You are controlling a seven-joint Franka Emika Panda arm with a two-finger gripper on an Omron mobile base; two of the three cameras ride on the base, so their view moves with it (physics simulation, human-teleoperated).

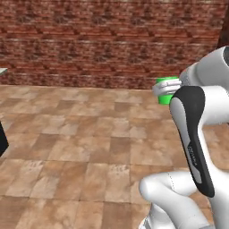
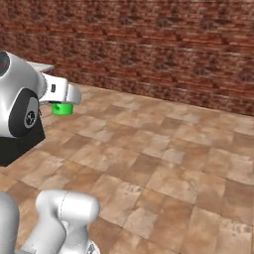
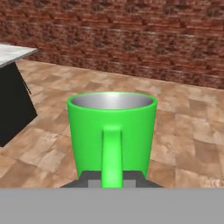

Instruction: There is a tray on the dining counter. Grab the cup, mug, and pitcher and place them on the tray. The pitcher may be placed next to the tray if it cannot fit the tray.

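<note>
Mug: bright green mug (image 3: 112, 131) with a loop handle, carried in the air above the tiled floor; upright, its open mouth up, pale grey inside.
Mug handle: in the hand view it faces the camera, a straight green strip running down the middle of the mug's wall to the finger tips.
Gripper: gripper (image 3: 112, 180) clenched on the mug at its handle side (dark finger tips rise just either side of the handle's lower end, touching the mug's base).
Mug from the left base view: mug (image 1: 168, 91) shows as a green patch just beside the white hand, partly covered by the arm's dark-striped link.
Mug from the right base view: mug (image 2: 62, 108) hangs just under the white hand (image 2: 59, 92), only its lower part visible.
Floor: brown and tan stone tiles (image 1: 80, 147) under the mug, well below it; nothing on the tiles near the mug.
Wall: red brick wall (image 2: 163, 44) beyond the mug, running across the back of all three views.
Counter: a pale marbled slab corner (image 3: 13, 53) over a black base (image 3: 13, 105), to the left of the mug in the hand view and well apart from it (whether this is the dining counter cannot be told).
Counter from the right base view: black base (image 2: 20, 141) stands behind the arm's white joint, below and beside the mug.
</note>
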